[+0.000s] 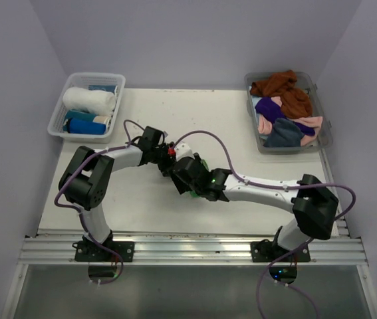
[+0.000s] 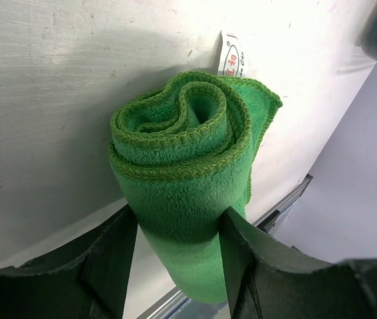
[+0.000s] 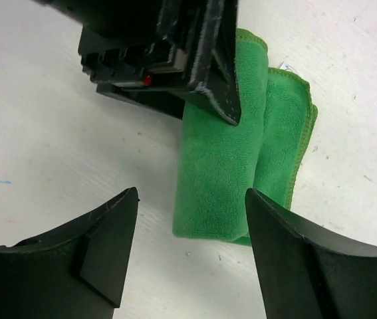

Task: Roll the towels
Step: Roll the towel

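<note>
A bright green towel (image 2: 188, 166), rolled into a tight cylinder, is pinched on both sides by my left gripper (image 2: 178, 219), which is shut on it just above the table. In the top view the roll (image 1: 201, 161) is almost hidden between the two wrists at mid-table. From the right wrist the same roll (image 3: 241, 173) lies ahead with the left arm's finger (image 3: 208, 66) against it. My right gripper (image 3: 191, 199) stands open just short of the roll's near end, nothing between its fingers. Loose rust-brown (image 1: 284, 88), purple (image 1: 268, 106) and grey (image 1: 283, 134) towels lie at the back right.
A pale tub (image 1: 58, 119) at the back left holds a rolled white towel (image 1: 90, 100) and a rolled blue one (image 1: 85, 124). A clear bin (image 1: 324, 133) at the back right holds the loose towels. The metal rail (image 1: 195, 249) runs along the near edge.
</note>
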You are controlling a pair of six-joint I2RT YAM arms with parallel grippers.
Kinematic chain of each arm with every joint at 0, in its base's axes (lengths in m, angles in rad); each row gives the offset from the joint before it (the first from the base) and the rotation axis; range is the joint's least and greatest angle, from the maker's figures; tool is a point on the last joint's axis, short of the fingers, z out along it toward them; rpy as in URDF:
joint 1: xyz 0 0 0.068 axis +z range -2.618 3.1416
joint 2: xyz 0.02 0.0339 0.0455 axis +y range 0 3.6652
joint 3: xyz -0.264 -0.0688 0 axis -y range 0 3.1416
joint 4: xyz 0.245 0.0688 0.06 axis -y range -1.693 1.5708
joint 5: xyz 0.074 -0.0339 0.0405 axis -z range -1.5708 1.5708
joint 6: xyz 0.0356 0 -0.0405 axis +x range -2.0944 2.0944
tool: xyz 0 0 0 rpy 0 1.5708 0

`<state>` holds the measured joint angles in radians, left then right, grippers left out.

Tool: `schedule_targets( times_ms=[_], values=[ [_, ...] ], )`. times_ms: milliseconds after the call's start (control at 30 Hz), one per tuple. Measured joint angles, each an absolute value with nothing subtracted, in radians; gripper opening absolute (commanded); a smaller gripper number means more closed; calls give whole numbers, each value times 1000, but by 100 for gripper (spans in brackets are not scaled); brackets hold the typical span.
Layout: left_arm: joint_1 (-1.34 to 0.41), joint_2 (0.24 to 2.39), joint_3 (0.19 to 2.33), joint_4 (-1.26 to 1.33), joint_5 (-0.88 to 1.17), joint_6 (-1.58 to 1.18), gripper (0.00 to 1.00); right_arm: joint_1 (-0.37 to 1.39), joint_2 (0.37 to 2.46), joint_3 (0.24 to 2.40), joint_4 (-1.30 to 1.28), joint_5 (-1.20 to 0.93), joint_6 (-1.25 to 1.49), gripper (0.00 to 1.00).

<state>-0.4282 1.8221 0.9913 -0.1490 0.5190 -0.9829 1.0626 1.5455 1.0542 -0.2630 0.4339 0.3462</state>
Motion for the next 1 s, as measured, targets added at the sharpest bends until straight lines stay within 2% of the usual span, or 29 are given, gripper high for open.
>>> schedule_targets(
  times_ms=[233,333,467,567,600,700,800,1000],
  values=[
    [-428,1827,1002,-159,519,-983,54,1164,1728,1098,-289,616,204,65],
    [-429,1831,1007,-163,518,-983,54,1168,1782,1100,-286,676,181,54],
    [-429,1831,1008,-166,515,-983,55,1169,1848,1110,-284,770,177,31],
    [-429,1831,1008,-166,511,-984,62,1172,1860,1113,-279,804,183,14],
    [-429,1831,1008,-165,511,-983,70,1171,1860,1113,-277,807,185,11],
    [-427,1830,1005,-160,515,-983,84,1156,1848,1101,-258,787,188,9],
    [-424,1819,996,-156,521,-984,90,1112,1784,1042,-196,694,187,8],
    [-414,1772,979,-142,538,-985,94,967,1638,928,-86,440,229,11]
  ],
)
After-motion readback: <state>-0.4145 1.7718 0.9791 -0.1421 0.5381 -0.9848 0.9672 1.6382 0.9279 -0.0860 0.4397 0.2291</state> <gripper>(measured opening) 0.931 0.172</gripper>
